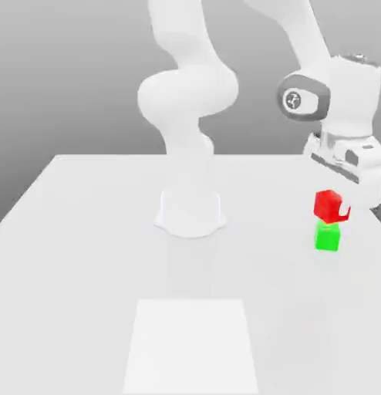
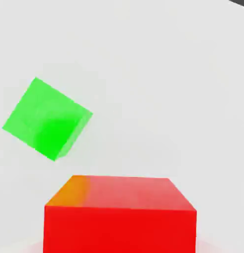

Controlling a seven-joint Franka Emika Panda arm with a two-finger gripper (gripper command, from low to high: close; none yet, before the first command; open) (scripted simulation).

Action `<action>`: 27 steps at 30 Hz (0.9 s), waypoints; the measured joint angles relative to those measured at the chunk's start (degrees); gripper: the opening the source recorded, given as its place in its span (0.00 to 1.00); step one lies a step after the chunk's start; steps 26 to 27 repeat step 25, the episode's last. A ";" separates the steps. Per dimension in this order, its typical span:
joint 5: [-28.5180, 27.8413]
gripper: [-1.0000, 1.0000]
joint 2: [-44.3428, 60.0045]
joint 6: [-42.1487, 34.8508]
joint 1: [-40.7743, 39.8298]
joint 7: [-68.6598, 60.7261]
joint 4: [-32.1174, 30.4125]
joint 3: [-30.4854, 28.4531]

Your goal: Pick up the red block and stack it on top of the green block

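Hanging at the pincer (image 1: 338, 207), red block (image 1: 329, 205) just above green block (image 1: 328, 237).

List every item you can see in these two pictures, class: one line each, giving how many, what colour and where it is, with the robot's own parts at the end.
red block: one, bright red, at the gripper, raised above the green block, on the exterior view's right.
green block: one, bright green, on the table just below the red block.
table: one, white, under everything.
square patch: one, lighter white, on the table's near side.
robot arm: one, white, base at the table's centre.
gripper: one, white, beside the red block.
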 joint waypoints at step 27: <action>-20.22 1.00 17.23 15.43 -6.55 13.40 0.60 4.62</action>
